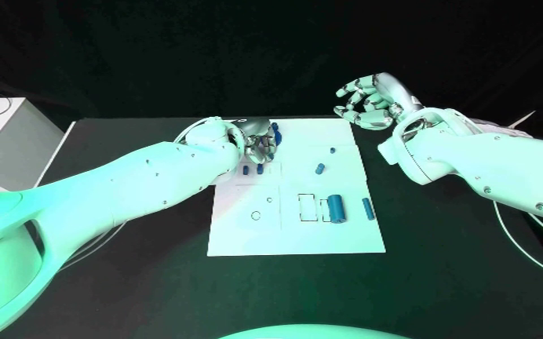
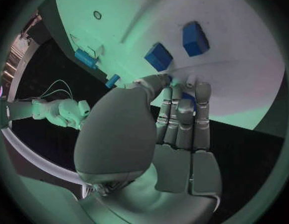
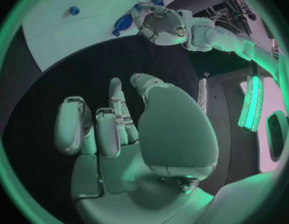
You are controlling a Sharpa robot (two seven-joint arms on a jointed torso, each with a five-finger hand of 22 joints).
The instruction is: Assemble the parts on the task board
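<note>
The left hand [image 1: 256, 136] is part open around a blue part [image 2: 187, 98] at the task board [image 1: 297, 237] far edge and might drop it, while the right hand [image 1: 368, 103] hangs curled, empty.

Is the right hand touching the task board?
Apart. In the head view the right hand hovers past the task board's far right corner, holding nothing.

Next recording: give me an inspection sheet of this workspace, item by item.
Surface: black table.
Job's things: white task board; large blue cylinder and slim blue peg lie on it; two blue blocks beside left fingers.
Clutter: white box at table's left edge.
Hands: left hand presses fingers on board's far corner; right hand raised, curled, empty.
Cables: thin wire near right arm.
Surroundings: dark backdrop.
</note>
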